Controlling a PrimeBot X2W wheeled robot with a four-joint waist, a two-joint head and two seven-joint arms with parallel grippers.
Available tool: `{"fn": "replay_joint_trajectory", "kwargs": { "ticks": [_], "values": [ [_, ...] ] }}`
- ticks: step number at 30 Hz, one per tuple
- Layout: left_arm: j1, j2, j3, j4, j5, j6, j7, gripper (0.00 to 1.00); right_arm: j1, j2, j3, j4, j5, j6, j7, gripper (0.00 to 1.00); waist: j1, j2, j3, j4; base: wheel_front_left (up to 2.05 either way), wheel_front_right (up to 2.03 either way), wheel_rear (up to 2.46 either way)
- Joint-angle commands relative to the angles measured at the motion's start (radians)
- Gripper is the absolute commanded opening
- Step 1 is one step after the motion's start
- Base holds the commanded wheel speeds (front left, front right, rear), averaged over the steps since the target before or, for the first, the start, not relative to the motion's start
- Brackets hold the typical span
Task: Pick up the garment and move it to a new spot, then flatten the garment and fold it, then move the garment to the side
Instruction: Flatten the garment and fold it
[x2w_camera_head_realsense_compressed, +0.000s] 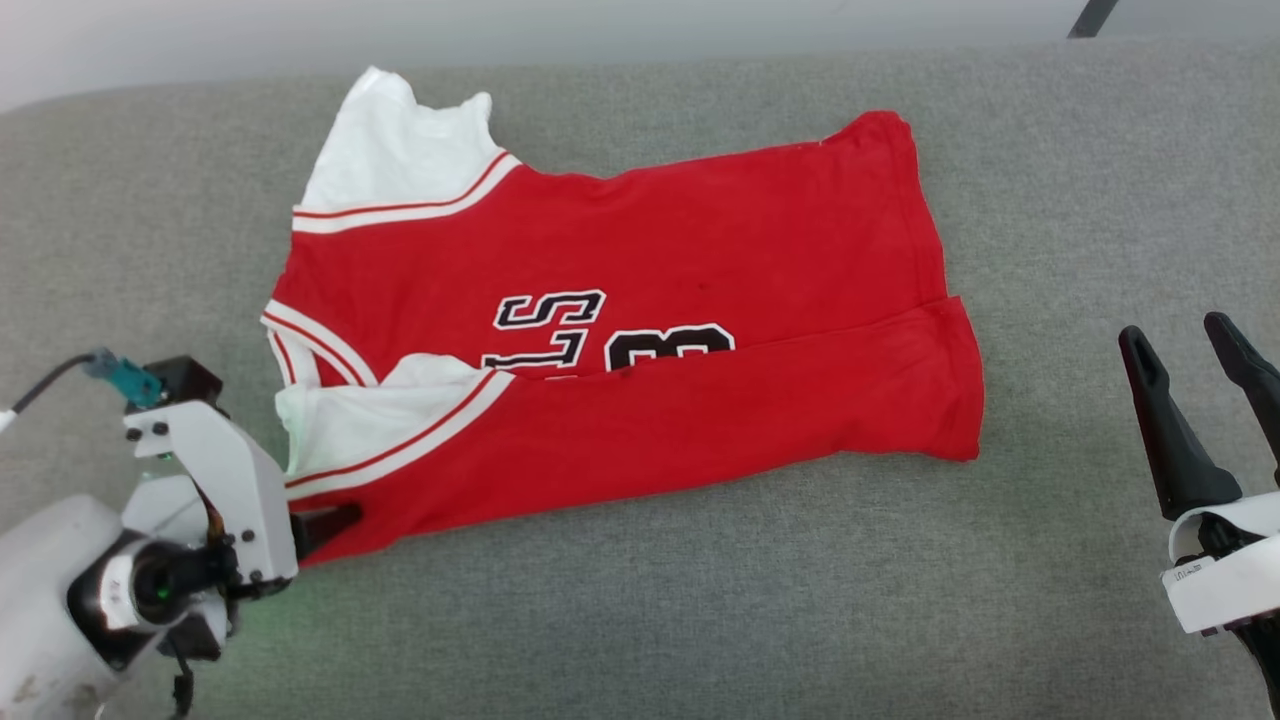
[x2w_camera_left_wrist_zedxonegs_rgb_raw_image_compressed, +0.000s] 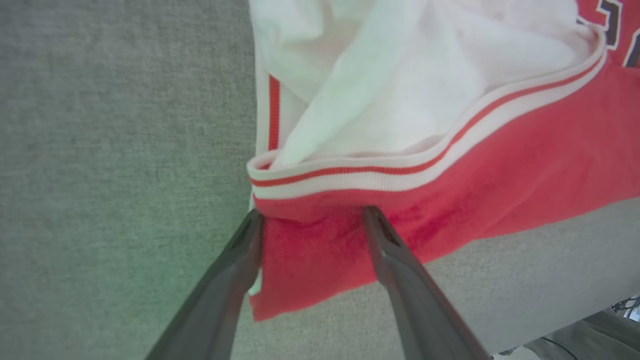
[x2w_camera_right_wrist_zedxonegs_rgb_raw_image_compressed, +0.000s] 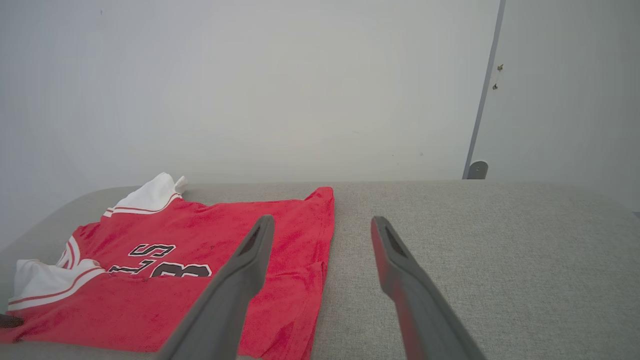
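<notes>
The garment (x2w_camera_head_realsense_compressed: 700, 250), a red jersey with white sleeves and dark letters, lies spread on the grey padded surface (x2w_camera_head_realsense_compressed: 700, 600), its near long side folded over the chest. My left gripper (x2w_camera_head_realsense_compressed: 335, 520) is at the jersey's near left corner. In the left wrist view the garment (x2w_camera_left_wrist_zedxonegs_rgb_raw_image_compressed: 500, 165) has its red corner under and between the left gripper (x2w_camera_left_wrist_zedxonegs_rgb_raw_image_compressed: 312, 214), whose fingers are spread open either side of the cloth below the striped trim. My right gripper (x2w_camera_head_realsense_compressed: 1175, 330) stands open at the far right, apart from the hem. The right wrist view shows the garment (x2w_camera_right_wrist_zedxonegs_rgb_raw_image_compressed: 200, 230) left of the open right gripper (x2w_camera_right_wrist_zedxonegs_rgb_raw_image_compressed: 322, 220).
A pale wall (x2w_camera_right_wrist_zedxonegs_rgb_raw_image_compressed: 250, 90) rises behind the surface's far edge, with a grey vertical strip (x2w_camera_right_wrist_zedxonegs_rgb_raw_image_compressed: 482, 120) at the right. A cable with a teal plug (x2w_camera_head_realsense_compressed: 120, 378) hangs off my left wrist. Bare grey surface stretches right of the jersey and along the near side.
</notes>
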Motion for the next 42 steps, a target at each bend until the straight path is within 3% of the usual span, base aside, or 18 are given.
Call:
{"fn": "replay_joint_trajectory", "kwargs": {
  "ticks": [1, 8, 9, 10, 20, 40, 41, 42],
  "values": [
    [-0.003, -0.022, -0.003, 0.038, -0.001, -0.014, -0.004, 1.0, 0.005, 0.005, -0.006, 0.002, 0.013, -0.001, 0.002, 1.0, 0.0, -0.0001, 0.014, -0.008, 0.0, 0.0, 0.0],
    [-0.005, -0.074, 0.005, 0.128, -0.035, -0.041, 0.015, 1.0, 0.004, 0.005, -0.015, 0.005, 0.017, -0.001, 0.025, 1.0, 0.0, -0.0001, 0.026, -0.003, 0.0, 0.0, 0.0],
    [-0.008, -0.081, 0.004, 0.138, -0.037, -0.042, 0.02, 0.46, 0.002, 0.006, -0.016, 0.007, 0.02, -0.001, 0.031, 1.0, 0.0, -0.0001, 0.027, -0.002, 0.0, 0.0, 0.0],
    [-0.01, -0.087, 0.004, 0.149, -0.039, -0.044, 0.023, 0.0, 0.001, 0.005, -0.017, 0.008, 0.021, -0.001, 0.035, 1.0, 0.0, -0.0001, 0.029, 0.001, 0.0, 0.0, 0.0],
    [-0.041, -0.124, -0.002, 0.172, -0.024, -0.067, 0.04, 0.0, -0.017, 0.004, -0.031, 0.037, 0.017, -0.001, 0.121, 1.0, 0.0, -0.0001, 0.042, 0.033, 0.0, 0.0, 0.0],
    [-0.094, -0.236, -0.01, 0.186, 0.008, -0.13, 0.022, 0.0, -0.134, 0.069, -0.033, 0.232, -0.067, -0.001, 0.584, 0.99, 0.0, -0.0001, 0.103, 0.128, 0.0, 0.0, 0.0],
    [-0.096, -0.241, -0.011, 0.191, 0.011, -0.131, 0.021, 0.0, -0.142, 0.071, -0.028, 0.24, -0.067, -0.001, 0.595, 0.38, 0.0, -0.0001, 0.105, 0.131, 0.0, 0.0, 0.0],
    [-0.098, -0.246, -0.012, 0.195, 0.013, -0.134, 0.02, 0.0, -0.145, 0.067, -0.024, 0.25, -0.076, -0.001, 0.605, 0.0, 0.0, -0.0001, 0.107, 0.134, 0.0, 0.0, 0.0]
  ]
}}
